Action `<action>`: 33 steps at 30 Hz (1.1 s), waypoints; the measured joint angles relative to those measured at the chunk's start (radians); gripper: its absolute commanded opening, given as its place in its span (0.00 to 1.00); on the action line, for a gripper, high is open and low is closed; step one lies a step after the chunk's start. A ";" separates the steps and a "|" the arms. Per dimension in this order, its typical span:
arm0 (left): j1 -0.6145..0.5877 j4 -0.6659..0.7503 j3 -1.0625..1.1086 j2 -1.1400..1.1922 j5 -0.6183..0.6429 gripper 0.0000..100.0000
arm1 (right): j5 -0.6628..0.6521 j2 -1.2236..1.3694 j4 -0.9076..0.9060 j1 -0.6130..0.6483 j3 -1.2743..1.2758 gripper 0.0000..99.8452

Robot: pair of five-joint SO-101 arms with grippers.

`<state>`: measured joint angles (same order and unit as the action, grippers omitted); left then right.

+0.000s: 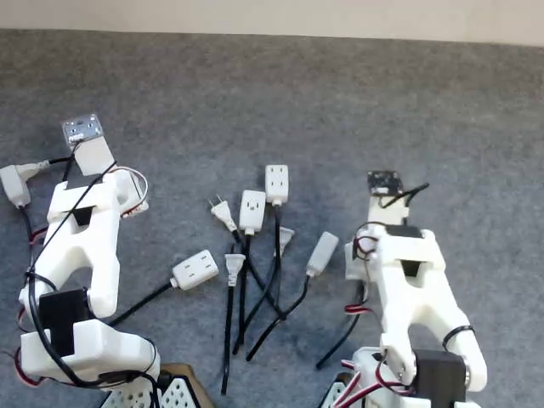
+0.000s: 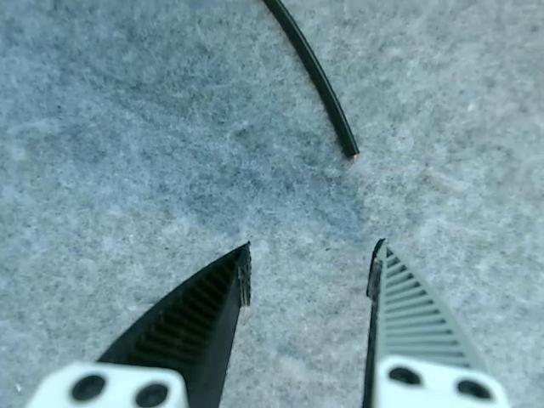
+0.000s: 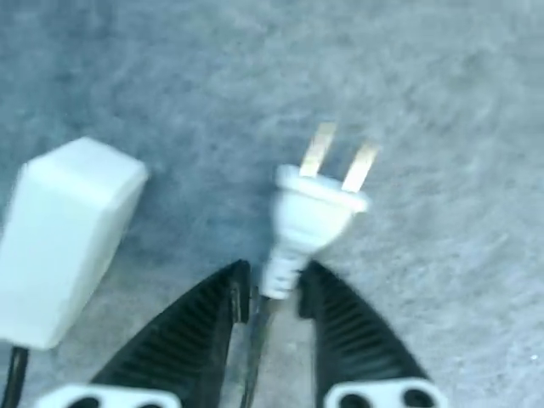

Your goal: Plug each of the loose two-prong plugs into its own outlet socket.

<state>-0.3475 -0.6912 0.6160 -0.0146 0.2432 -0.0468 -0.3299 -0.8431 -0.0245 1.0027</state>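
Observation:
In the right wrist view my right gripper (image 3: 274, 285) is closing on the neck of a white two-prong plug (image 3: 319, 200), whose brass prongs point away from it. A white socket block (image 3: 68, 238) lies on the carpet close beside that plug. My left gripper (image 2: 310, 263) stands open over bare carpet, a black cable end (image 2: 352, 153) just beyond its tips. In the high view, white sockets (image 1: 276, 183) (image 1: 252, 210) (image 1: 195, 269) (image 1: 321, 252) and loose plugs (image 1: 223, 212) (image 1: 235, 265) (image 1: 285, 238) lie between the two arms.
Black cords (image 1: 255, 314) from the plugs and sockets cross and run toward the near edge. A white adaptor (image 1: 13, 183) sits at the far left by the left arm (image 1: 81, 238). Grey carpet (image 1: 297, 102) stretches behind the cluster.

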 measured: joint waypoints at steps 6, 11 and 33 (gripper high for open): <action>0.000 0.000 0.000 0.000 0.000 0.24 | 0.000 0.000 0.028 -0.023 0.002 0.04; 0.000 0.000 0.000 0.000 0.000 0.24 | 0.002 0.000 0.031 -0.023 0.002 0.04; 0.000 0.000 0.000 0.000 0.000 0.24 | 0.101 0.000 0.044 -0.005 0.002 0.10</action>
<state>-0.3475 -0.6912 0.6160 -0.0146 0.2432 0.0545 -0.3299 -0.7986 -0.0292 1.0042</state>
